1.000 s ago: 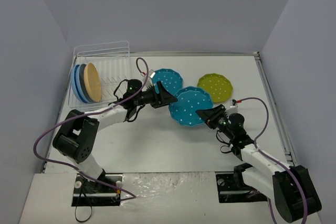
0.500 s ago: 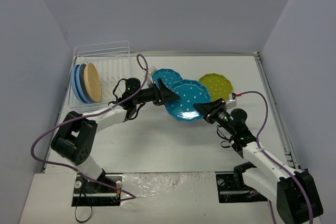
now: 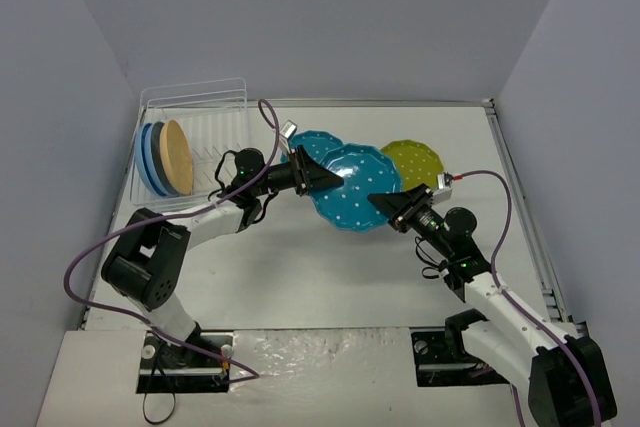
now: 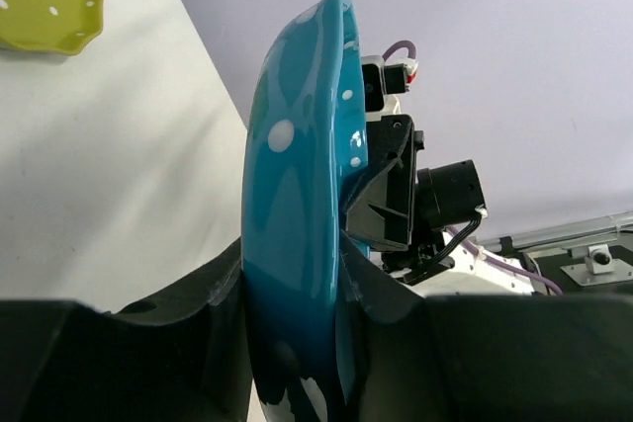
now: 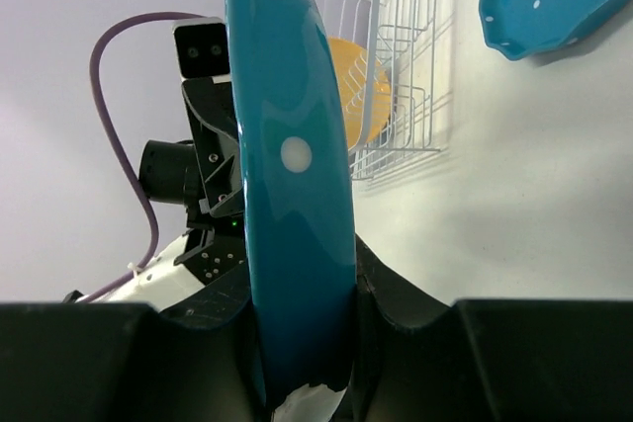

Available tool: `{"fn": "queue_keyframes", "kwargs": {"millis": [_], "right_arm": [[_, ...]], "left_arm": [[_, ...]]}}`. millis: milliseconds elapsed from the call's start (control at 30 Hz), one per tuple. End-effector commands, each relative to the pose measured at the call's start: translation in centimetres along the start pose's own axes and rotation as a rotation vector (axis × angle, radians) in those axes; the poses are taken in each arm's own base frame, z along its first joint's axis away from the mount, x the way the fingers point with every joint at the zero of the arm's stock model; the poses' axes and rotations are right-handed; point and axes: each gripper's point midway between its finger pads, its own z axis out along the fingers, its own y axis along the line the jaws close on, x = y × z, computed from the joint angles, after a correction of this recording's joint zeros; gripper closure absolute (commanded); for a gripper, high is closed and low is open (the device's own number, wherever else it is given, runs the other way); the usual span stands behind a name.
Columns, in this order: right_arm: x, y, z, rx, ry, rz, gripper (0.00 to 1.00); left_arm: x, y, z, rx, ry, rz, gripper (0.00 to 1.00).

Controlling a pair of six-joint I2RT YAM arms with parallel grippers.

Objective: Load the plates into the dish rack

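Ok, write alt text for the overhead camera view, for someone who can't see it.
The left gripper and right gripper both clamp one teal dotted plate mid-table. Beyond it lie a second teal plate and a lime green plate; the dish rack, far left, holds two blue plates and an orange-yellow plate.

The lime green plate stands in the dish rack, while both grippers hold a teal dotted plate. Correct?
No. The top external view shows the lime green plate lying on the table, outside the dish rack. The left gripper and right gripper do hold the teal dotted plate.
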Motion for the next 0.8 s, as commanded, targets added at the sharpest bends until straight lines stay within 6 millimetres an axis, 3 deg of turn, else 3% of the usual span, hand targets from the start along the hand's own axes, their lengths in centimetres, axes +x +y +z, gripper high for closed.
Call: {"fn": "queue_keyframes", "kwargs": {"millis": [0, 33, 100, 200, 233, 300, 333, 433, 600, 767], "right_arm": [[-1.6, 10.4, -1.0, -0.322, -0.041, -0.136, 1.0], [-1.6, 10.6, -1.0, -0.322, -0.041, -0.145, 1.0], [-1.6, 10.4, -0.8, -0.3, -0.039, -0.158, 0.93], [-2.0, 10.1, -0.7, -0.242, -0.057, -0.223, 0.5], [-2.3, 10.0, -0.8, -0.22, -0.071, -0.253, 0.38], [-2.4, 8.8, -0.7, -0.135, -0.068, -0.269, 0.25], [-2.8, 9.2, -0.7, -0.125, -0.083, -0.288, 0.21], [-3.6, 8.1, -0.7, -0.026, -0.108, -0.329, 0.14], [-3.4, 5.5, -0.1, 0.061, -0.076, -0.309, 0.13], [-2.8, 3.7, 0.1, 0.088, -0.053, -0.282, 0.13]], "left_arm": [[-0.8, -5.8, -0.5, 0.167, -0.007, 0.127, 0.92], [-0.8, -5.8, -0.5, 0.159, -0.006, 0.127, 1.0], [-0.8, -5.5, -0.5, 0.131, -0.012, 0.134, 1.0], [-1.0, -5.8, -0.9, 0.079, -0.024, 0.182, 1.0], [-1.0, -6.1, -1.1, 0.061, -0.025, 0.203, 1.0], [-1.4, -6.3, -1.4, 0.024, -0.037, 0.228, 1.0], [-1.5, -6.4, -1.5, 0.008, -0.04, 0.243, 1.0], [-2.3, -7.7, -2.1, -0.02, -0.07, 0.296, 1.0], [-3.7, -10.2, -3.1, -0.044, -0.118, 0.357, 1.0], [-6.5, -12.1, -5.3, -0.078, -0.206, 0.393, 1.0]]}}
